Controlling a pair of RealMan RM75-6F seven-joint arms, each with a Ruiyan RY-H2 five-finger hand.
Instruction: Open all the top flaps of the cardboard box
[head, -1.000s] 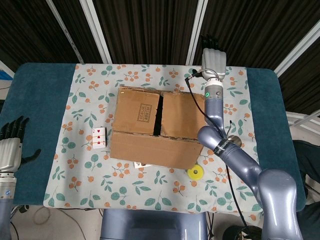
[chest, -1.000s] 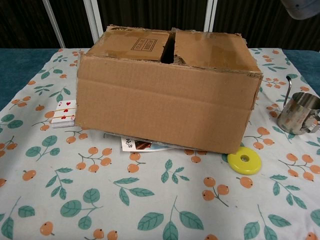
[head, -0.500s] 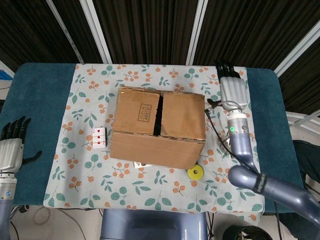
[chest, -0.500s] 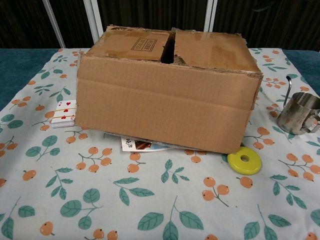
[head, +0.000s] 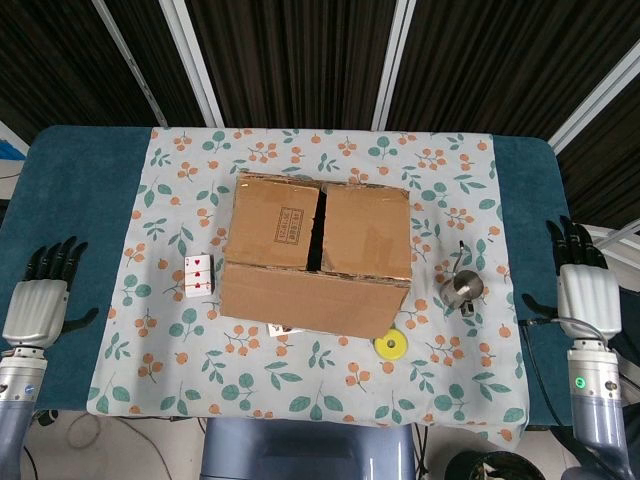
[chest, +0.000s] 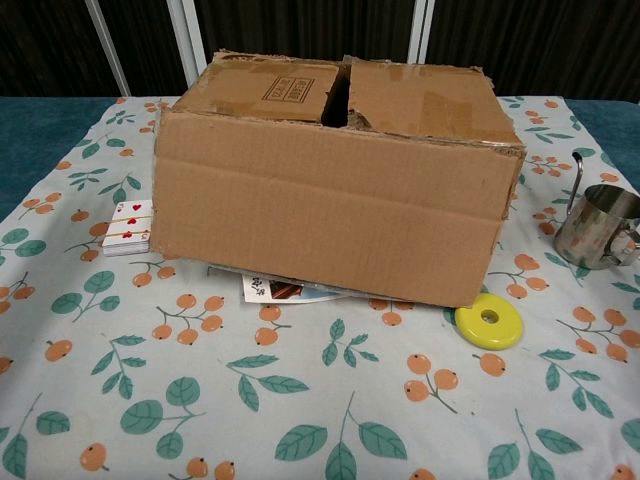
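**One box, flaps closed, both hands off to the sides**

We count one cardboard box (head: 315, 258) standing in the middle of the floral tablecloth (head: 310, 390), which covers a teal table (head: 85, 190). Its two top flaps (head: 366, 232) lie flat and closed, with a dark slit between them. Around the box we see one stack of playing cards (head: 197, 276) just beside its left wall, one yellow ring (head: 392, 346) near its front right corner, one small steel pitcher (head: 462, 286) to its right and apart from it, and one printed sheet (chest: 285, 290) poking out from under the front edge.

We have two hands in sight. Our left hand (head: 40, 300) hangs over the table's left edge with fingers extended and slightly apart, thumb out to the side, holding nothing. Our right hand (head: 585, 290) hangs past the table's right edge in the same way, fingers straight, thumb out, holding nothing. Both are well apart from the box.

Only the head view shows the hands; the chest view shows neither. The chest view gives us the box's front wall, the sheet's picture and the pitcher's handle, which the head view barely shows. The head view alone gives the full tabletop.
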